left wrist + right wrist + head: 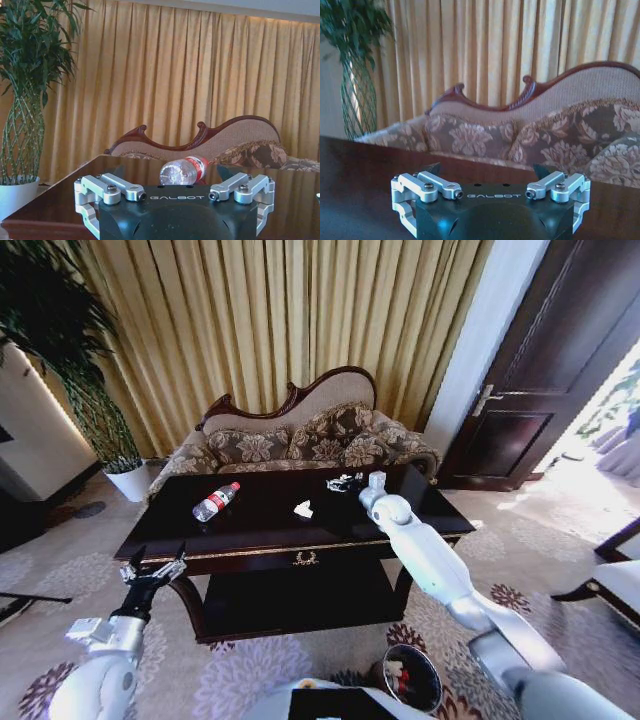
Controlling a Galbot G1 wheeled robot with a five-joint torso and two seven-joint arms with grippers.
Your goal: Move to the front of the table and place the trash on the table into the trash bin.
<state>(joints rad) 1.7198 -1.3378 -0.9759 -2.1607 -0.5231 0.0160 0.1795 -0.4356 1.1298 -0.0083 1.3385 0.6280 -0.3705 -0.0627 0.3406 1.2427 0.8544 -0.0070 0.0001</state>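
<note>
Drive-up looks done; the table (290,540) is squarely ahead and the pick-up step is judged to be in hand, nothing binned from this reach yet.

Right gripper (358,483) is extended over the table's far edge, right of centre; in the right wrist view its jaws are spread wide with nothing between them.

Left gripper (152,570) is held at the table's front-left corner, just off the edge, jaws wide open and empty; the bottle (183,171) lies on its side straight ahead of it, toward the left half of the top, well apart.

A white crumpled scrap (303,508) sits near the table's centre.

The trash bin (410,677) stands on the carpet below the front edge, right side, some items already inside.

Next move is judged to need a descent onto the scrap, closure, then a carry back over the front edge to the bin.
</note>
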